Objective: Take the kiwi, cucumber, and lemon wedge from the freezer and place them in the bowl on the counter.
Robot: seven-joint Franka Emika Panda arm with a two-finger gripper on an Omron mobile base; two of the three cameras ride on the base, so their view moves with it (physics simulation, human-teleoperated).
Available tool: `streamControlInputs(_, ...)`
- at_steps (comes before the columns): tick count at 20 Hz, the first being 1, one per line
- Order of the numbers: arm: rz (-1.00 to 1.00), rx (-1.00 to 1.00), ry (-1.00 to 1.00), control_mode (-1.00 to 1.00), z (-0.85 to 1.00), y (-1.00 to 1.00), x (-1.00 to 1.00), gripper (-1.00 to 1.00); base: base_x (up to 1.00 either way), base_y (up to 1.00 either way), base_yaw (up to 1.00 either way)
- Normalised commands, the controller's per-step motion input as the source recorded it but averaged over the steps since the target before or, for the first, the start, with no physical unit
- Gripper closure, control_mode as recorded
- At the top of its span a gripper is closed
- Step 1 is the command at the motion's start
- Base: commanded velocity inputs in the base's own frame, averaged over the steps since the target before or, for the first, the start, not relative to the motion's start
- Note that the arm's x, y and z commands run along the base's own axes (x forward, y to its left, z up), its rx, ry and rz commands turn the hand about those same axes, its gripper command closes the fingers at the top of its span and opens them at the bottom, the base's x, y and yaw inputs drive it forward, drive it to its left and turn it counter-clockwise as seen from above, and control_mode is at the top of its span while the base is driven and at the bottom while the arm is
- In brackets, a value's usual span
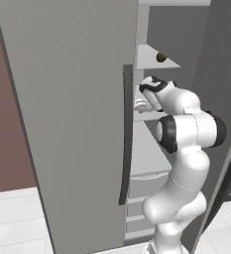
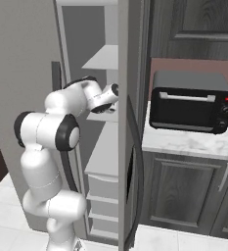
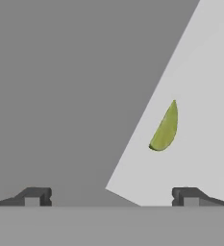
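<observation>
The freezer point(image 1: 67, 109) stands open, and my arm reaches in over its middle shelf point(image 1: 149, 149). A small brown kiwi point(image 1: 161, 57) sits on the shelf above my hand. In the hand view a yellow-green lemon wedge point(image 3: 165, 129) lies on the pale shelf point(image 3: 205, 96), ahead and right of centre. My gripper point(image 3: 111, 197) is open with nothing between its fingertips point(image 3: 34, 197), and it has not reached the wedge. The cucumber and the bowl are out of view. The marble counter point(image 2: 193, 141) lies to the right of the freezer.
The freezer's left door with its long dark handle point(image 1: 126, 134) stands close to my arm's left. The right door edge point(image 2: 127, 122) is close on the other side. A black toaster oven point(image 2: 191, 101) sits on the counter. Drawers point(image 1: 144, 186) fill the freezer's lower part.
</observation>
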Motion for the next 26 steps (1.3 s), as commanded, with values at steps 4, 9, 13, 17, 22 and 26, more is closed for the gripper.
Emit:
streamControlInputs(4,0.00,0.00,0.00,-1.00,-0.12,0.00,0.00,-1.00,0.00,0.00,0.00)
streamControlInputs(9,0.00,0.00,0.00,-1.00,-0.08,0.00,0.06,-1.00,0.00,0.00,0.00)
streamControlInputs(13,0.00,0.00,0.00,-1.00,-0.03,0.00,0.15,-1.00,0.00,0.00,0.00)
streamControlInputs(17,0.00,0.00,0.00,-1.00,-0.01,0.00,0.15,-1.00,0.00,0.00,0.00)
streamControlInputs(22,0.00,0.00,0.00,-1.00,-0.08,0.00,0.11,-1.00,0.00,0.00,0.00)
streamControlInputs(26,0.00,0.00,0.00,-1.00,-0.17,0.00,0.11,-1.00,0.00,0.00,0.00)
